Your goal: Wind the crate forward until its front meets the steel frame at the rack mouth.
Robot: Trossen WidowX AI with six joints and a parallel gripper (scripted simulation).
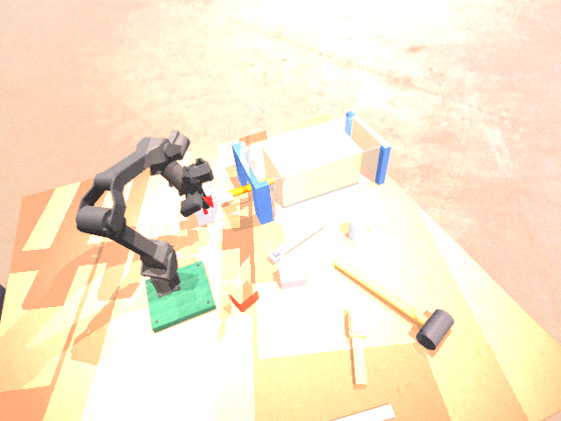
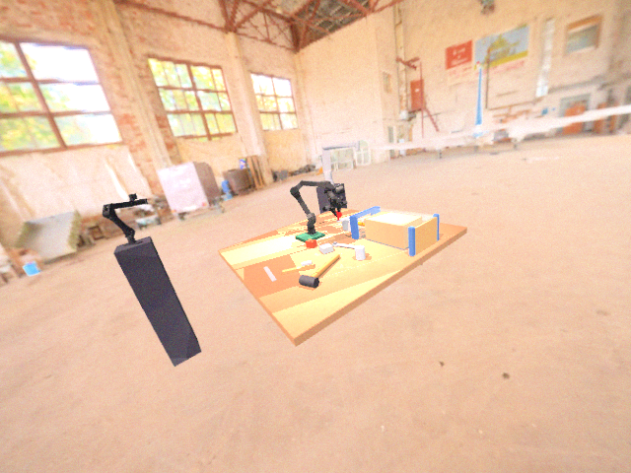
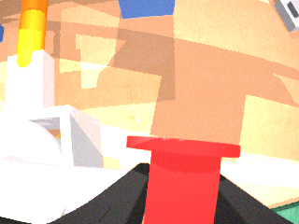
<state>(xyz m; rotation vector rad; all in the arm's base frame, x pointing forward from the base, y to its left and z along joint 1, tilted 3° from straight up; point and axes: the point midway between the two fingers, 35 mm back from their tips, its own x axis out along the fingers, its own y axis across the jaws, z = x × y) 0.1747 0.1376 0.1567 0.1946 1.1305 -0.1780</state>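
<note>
My gripper [image 1: 202, 203] [image 2: 337, 207] is shut on the red grip of the winch handle [image 3: 183, 191]. The handle's pale arm reaches left over the white winch [image 1: 209, 218] [image 3: 85, 137]; its key and the winch's top hole are hidden. A yellow strap [image 1: 239, 190] [image 3: 32, 39] runs from the winch through the blue frame [image 1: 264, 206] [image 2: 354, 229] to the crate. The tan crate [image 1: 322, 179] [image 2: 386, 232] looks flat on the bench behind the frame, with a small gap between its front and the frame. The crate is not in the wrist view.
Blue posts [image 1: 383, 165] [image 2: 411, 241] stand at the cubby's far end. A white cup [image 1: 357, 231] [image 2: 360, 252], a white block [image 1: 292, 275], a mallet [image 1: 385, 294] [image 2: 309, 280], a hammer-like tool [image 1: 358, 362] and a red angled piece [image 1: 243, 304] lie away from the winch.
</note>
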